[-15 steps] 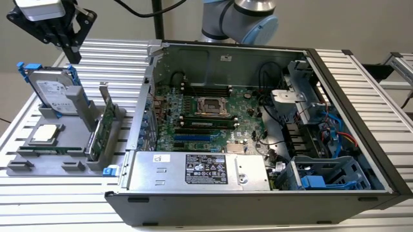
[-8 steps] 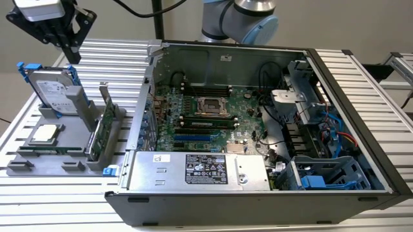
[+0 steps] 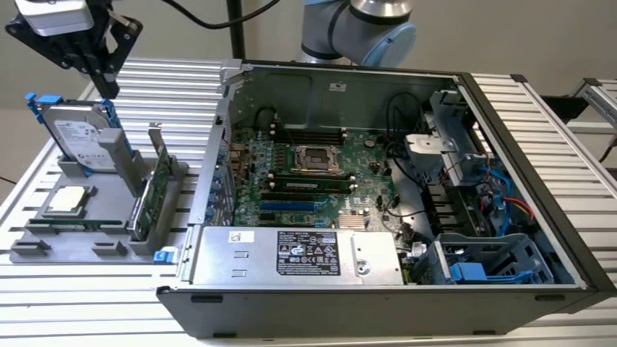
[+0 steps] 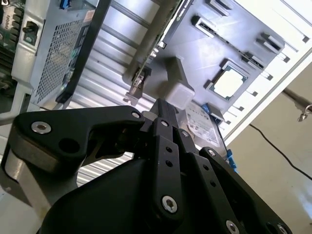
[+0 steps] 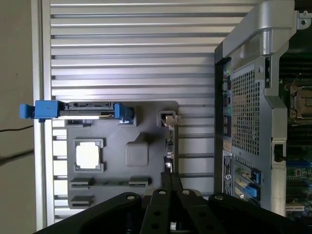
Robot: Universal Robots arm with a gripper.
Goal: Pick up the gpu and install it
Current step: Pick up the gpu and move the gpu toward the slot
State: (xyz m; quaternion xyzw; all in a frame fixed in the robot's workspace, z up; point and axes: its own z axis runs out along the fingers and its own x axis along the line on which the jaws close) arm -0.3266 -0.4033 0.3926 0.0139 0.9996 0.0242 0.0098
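Note:
The gpu [image 3: 154, 184] stands on edge in a slot of the grey holder [image 3: 68, 249] at the exterior view's left, its silver bracket pointing up. In the first wrist view the gpu [image 5: 169, 146] appears edge-on, and in the second wrist view its bracket [image 4: 138, 80] sticks out. My gripper [image 3: 107, 88] hangs above the holder's far end, over the hard drive and apart from the card. Both wrist views show the black fingers [image 5: 169, 178] pressed together, shut on nothing. The open computer case [image 3: 386, 94] lies to the right of the holder, with the motherboard [image 3: 318, 173] exposed.
On the holder also sit a silver hard drive with blue rails [image 3: 77, 134], a square processor [image 3: 66, 199] and a narrow memory stick [image 3: 72, 224]. A grey block [image 5: 137, 152] rises mid-holder. The case's side wall [image 3: 217, 159] stands close to the gpu. A ribbed metal table [image 3: 164, 79] carries everything.

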